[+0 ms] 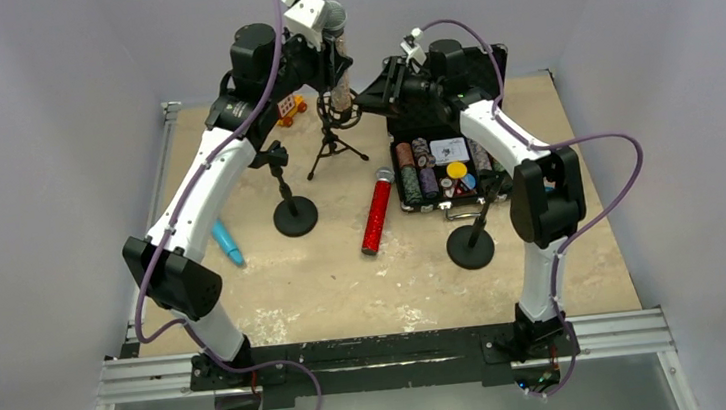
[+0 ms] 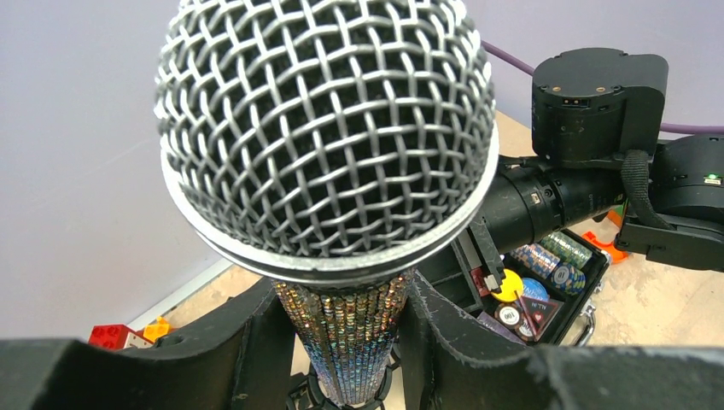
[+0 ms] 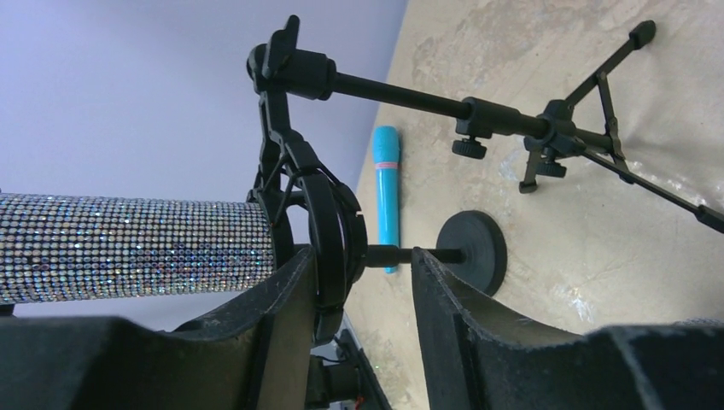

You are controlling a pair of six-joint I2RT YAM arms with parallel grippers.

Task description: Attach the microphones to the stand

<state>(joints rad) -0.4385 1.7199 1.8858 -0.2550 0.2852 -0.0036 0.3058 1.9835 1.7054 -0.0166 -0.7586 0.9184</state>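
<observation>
My left gripper (image 1: 333, 62) is shut on the silver-glitter microphone (image 1: 335, 37) and holds it upright, mesh head up, over the tripod stand (image 1: 333, 146). In the left wrist view the gripper (image 2: 346, 316) clamps the glitter body (image 2: 350, 342) below the mesh head (image 2: 329, 128). The microphone's lower end sits in the stand's ring mount (image 3: 329, 239). My right gripper (image 3: 359, 260) is open around that ring, which touches one finger. The red-glitter microphone (image 1: 378, 211) lies mid-table. The light-blue microphone (image 1: 228, 243) lies at the left, and also shows in the right wrist view (image 3: 386, 192).
Two round-base stands are on the table, one left of centre (image 1: 295, 215) and one at the right (image 1: 470, 245). An open case of poker chips (image 1: 436, 173) lies by the right arm. A small toy (image 1: 290, 110) is at the back.
</observation>
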